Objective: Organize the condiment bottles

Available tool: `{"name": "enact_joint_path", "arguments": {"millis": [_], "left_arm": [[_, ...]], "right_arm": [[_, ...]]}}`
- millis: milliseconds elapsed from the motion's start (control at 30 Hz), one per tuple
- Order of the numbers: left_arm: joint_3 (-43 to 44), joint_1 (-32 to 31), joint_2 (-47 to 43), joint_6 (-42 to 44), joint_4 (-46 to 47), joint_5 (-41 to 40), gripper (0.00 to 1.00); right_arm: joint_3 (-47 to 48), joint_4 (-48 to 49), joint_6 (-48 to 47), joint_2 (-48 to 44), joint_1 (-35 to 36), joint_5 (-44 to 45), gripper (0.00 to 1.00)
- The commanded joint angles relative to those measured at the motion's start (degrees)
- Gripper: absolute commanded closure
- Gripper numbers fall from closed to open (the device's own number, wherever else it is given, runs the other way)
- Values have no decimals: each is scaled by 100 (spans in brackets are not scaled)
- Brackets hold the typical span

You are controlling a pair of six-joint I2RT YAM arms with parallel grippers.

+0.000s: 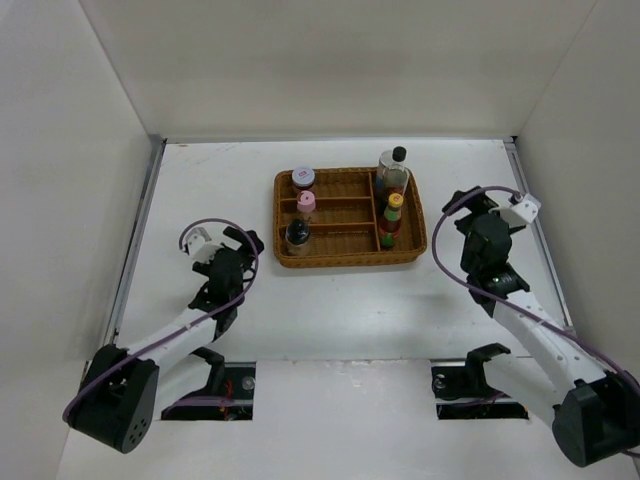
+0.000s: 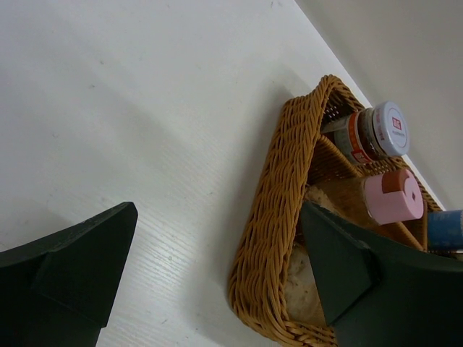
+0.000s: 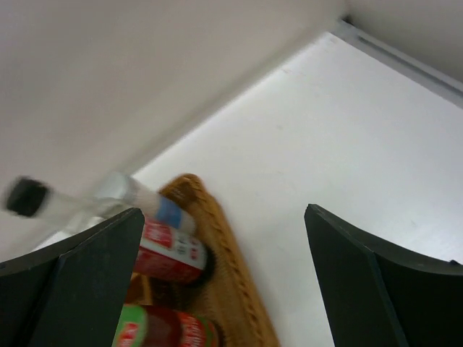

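Observation:
A wicker basket [image 1: 350, 250] holds the condiment bottles. Its left column has the silver-lidded jar [image 1: 303, 178], the pink-lidded jar [image 1: 306, 203] and the dark-lidded jar [image 1: 297, 236]. Its right column has the tall clear black-capped bottle [image 1: 393, 168] and the red sauce yellow-capped bottle [image 1: 393, 212]. My left gripper [image 1: 243, 243] is open and empty, left of the basket. In the left wrist view it [image 2: 217, 217] faces the basket's corner [image 2: 278, 217], the silver-lidded jar [image 2: 376, 134] and the pink lid [image 2: 394, 196]. My right gripper [image 1: 462, 205] is open and empty, right of the basket; its wrist view [image 3: 224, 213] shows the clear bottle [image 3: 108, 195], blurred.
White walls enclose the table on the left, back and right. A metal rail [image 1: 140, 230] runs along the left edge and another [image 1: 535, 220] along the right. The arm bases [image 1: 210, 385] sit at the near edge.

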Motion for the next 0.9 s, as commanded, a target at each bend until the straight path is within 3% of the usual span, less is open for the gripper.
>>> {"name": "enact_joint_path", "arguments": {"millis": [0, 67, 100, 133, 167, 200, 233, 400, 533, 733, 867], "left_arm": [[203, 42, -301, -194, -195, 86, 0], [212, 68, -468, -194, -326, 139, 0], [264, 77, -547, -211, -501, 148, 0], [369, 121, -600, -255, -747, 148, 0], [501, 182, -662, -316, -1045, 165, 0], [624, 244, -740, -360, -1379, 200, 0], [730, 305, -828, -387, -1678, 209, 0], [915, 604, -803, -405, -2278, 236, 0], [819, 613, -742, -335, -2208, 253, 0], [995, 622, -320, -273, -2191, 420, 0], [977, 649, -153, -238, -1989, 666, 0]], "right_arm": [[-231, -429, 943, -92, -298, -115, 0], [-319, -482, 953, -118, -360, -229, 5], [-398, -456, 935, -171, -361, -282, 25], [-468, -447, 961, -223, -361, -326, 56], [-495, -500, 988, -259, -361, -335, 79], [-495, -570, 1023, -259, -352, -344, 91], [-478, -701, 1101, -250, -343, -379, 96], [-644, -677, 1383, -180, -334, -432, 96], [-706, -316, 1445, 162, -334, -800, 87], [-732, -61, 1243, 400, -334, -880, 56], [-768, -17, 1137, 356, -325, -792, 46]]}}
